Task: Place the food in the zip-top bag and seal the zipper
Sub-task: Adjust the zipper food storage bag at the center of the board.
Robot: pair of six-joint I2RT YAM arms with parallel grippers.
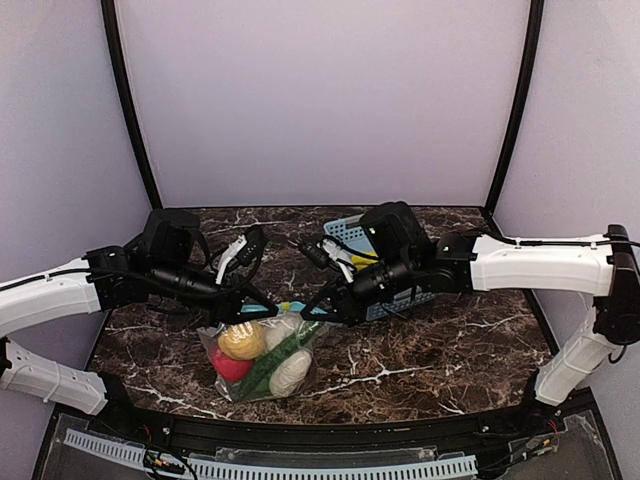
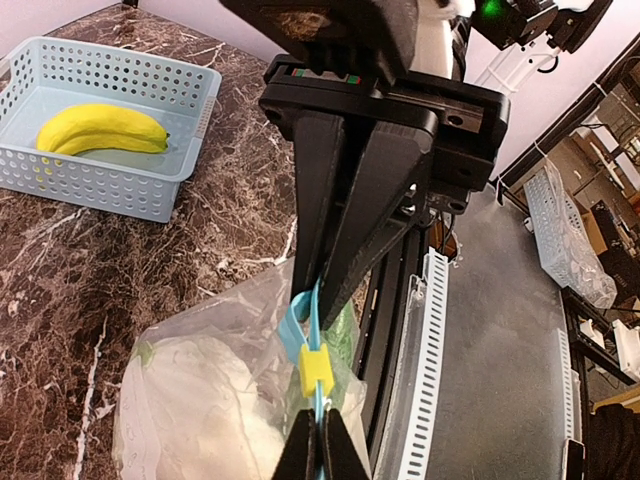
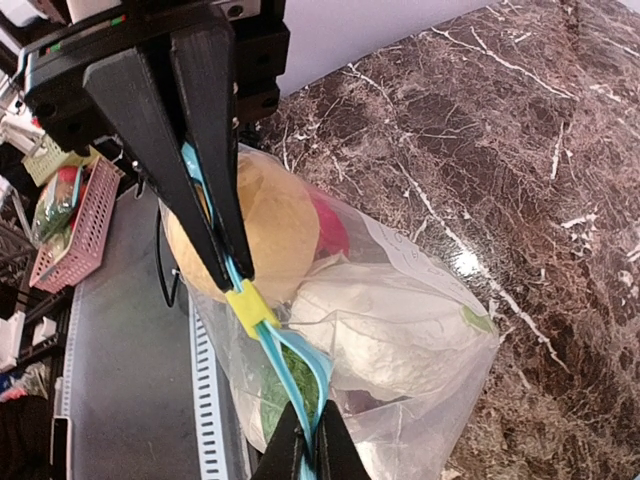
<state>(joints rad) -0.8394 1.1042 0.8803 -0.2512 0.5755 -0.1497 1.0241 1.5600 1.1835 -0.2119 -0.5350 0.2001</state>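
Observation:
The clear zip-top bag [image 1: 262,365] sits at the table's near middle and holds an orange [image 1: 242,341], a red apple [image 1: 229,366], a green cucumber [image 1: 276,358] and a white cauliflower [image 1: 291,372]. My left gripper [image 2: 320,447] is shut on the teal zipper [image 2: 319,400] at one end. My right gripper [image 3: 305,452] is shut on the zipper [image 3: 285,365] at the other end. A yellow slider [image 3: 250,308] sits on the strip between them, close to the left fingertips. The strip gapes open between the slider and the right gripper. A yellow banana [image 2: 100,130] lies in the basket.
The light blue lattice basket [image 1: 345,232] stands at the back of the table, behind the right gripper; it also shows in the left wrist view [image 2: 150,190]. A black rail and a white slotted strip [image 1: 330,466] run along the table's near edge.

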